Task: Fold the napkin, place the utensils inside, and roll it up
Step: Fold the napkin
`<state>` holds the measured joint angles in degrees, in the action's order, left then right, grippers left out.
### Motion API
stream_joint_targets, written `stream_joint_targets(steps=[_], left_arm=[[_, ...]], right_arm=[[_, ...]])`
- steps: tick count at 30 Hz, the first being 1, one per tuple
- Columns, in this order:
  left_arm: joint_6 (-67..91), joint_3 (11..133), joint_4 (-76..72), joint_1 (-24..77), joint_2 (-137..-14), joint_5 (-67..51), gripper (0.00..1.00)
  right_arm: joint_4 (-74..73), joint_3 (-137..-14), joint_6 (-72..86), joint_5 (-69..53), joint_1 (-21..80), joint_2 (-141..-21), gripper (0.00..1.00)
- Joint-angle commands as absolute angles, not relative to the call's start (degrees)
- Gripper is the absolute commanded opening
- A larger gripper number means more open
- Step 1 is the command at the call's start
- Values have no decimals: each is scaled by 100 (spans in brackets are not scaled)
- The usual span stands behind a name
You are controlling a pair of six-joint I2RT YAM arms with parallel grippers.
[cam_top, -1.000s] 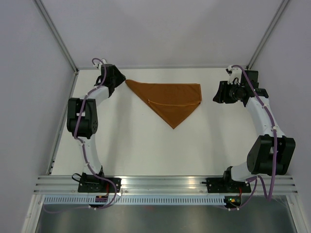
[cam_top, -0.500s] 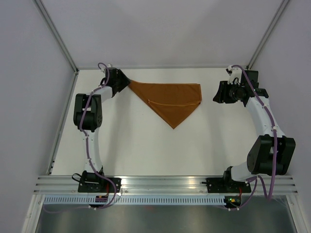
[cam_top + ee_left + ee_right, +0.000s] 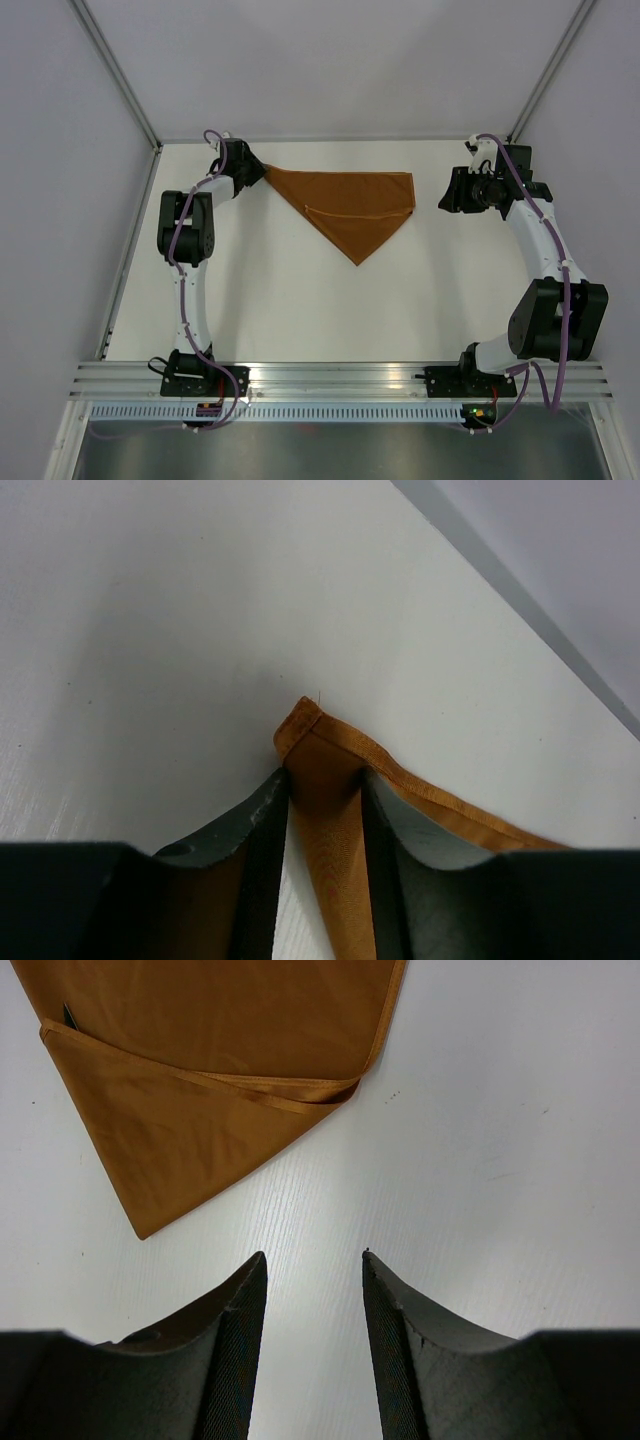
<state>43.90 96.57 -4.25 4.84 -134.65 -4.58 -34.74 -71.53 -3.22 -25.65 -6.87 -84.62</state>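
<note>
The rust-orange napkin (image 3: 350, 205) lies folded into a triangle at the back middle of the table, its point toward me. My left gripper (image 3: 258, 172) is at the napkin's far left corner. In the left wrist view the corner (image 3: 320, 745) sits between the parted jaws of that gripper (image 3: 322, 775), with bare table showing beside the cloth. My right gripper (image 3: 445, 195) is open and empty just right of the napkin (image 3: 200, 1060), above bare table (image 3: 314, 1255). The knife is not in view; only a small dark sliver (image 3: 68, 1015) shows at the fold's edge.
The white table (image 3: 300, 300) is bounded by metal rails on the left (image 3: 130, 250) and at the front (image 3: 340, 375). Grey walls stand close behind and to the sides.
My left gripper has moved right along the back edge, up to the napkin's left corner. The right arm and the napkin have not moved.
</note>
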Motion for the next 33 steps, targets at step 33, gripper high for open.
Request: stream_joint_targets(steps=[33], left_arm=[[4544, 7568, -4578, 597, -12138, -2883, 2]], right_arm=[[-3437, -7137, -290, -2549, -703, -8499, 49]])
